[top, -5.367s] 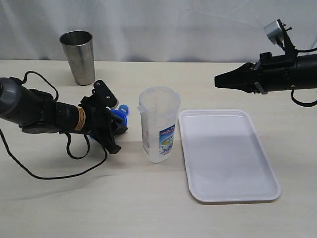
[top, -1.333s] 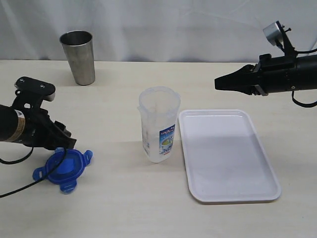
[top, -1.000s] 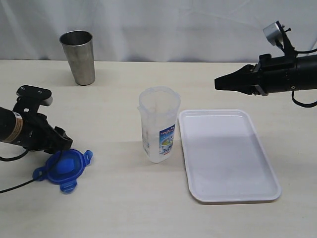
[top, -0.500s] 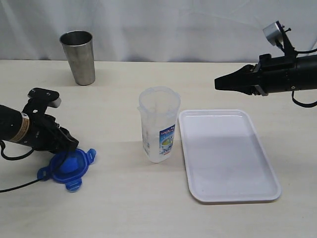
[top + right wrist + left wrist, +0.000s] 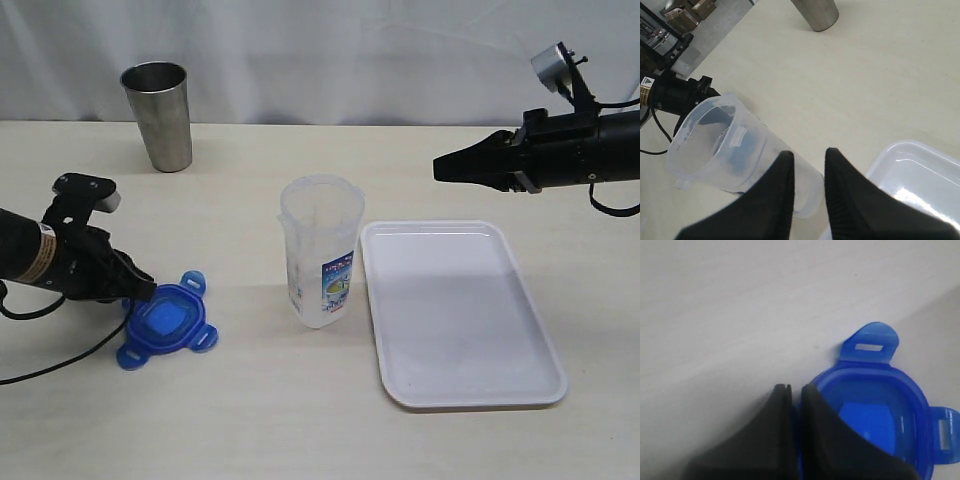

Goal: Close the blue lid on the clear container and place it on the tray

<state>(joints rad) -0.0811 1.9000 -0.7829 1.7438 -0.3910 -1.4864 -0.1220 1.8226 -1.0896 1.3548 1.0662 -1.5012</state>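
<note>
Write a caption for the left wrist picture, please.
Left gripper closed at the rim of the blue lid on the table.

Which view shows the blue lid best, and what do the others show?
The exterior view: the blue lid lies nearly whole, three flaps showing, the fourth at the left gripper. The left wrist view crops it behind the fingers. The right wrist view shows none clearly.

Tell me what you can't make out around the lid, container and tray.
- Left wrist view: the left gripper covers part of the blue lid; whether its rim is pinched is hidden.
- Right wrist view: the right gripper hides the base of the clear container; the frame edge cuts off the tray.
- Exterior view: the label is too small to read.
</note>
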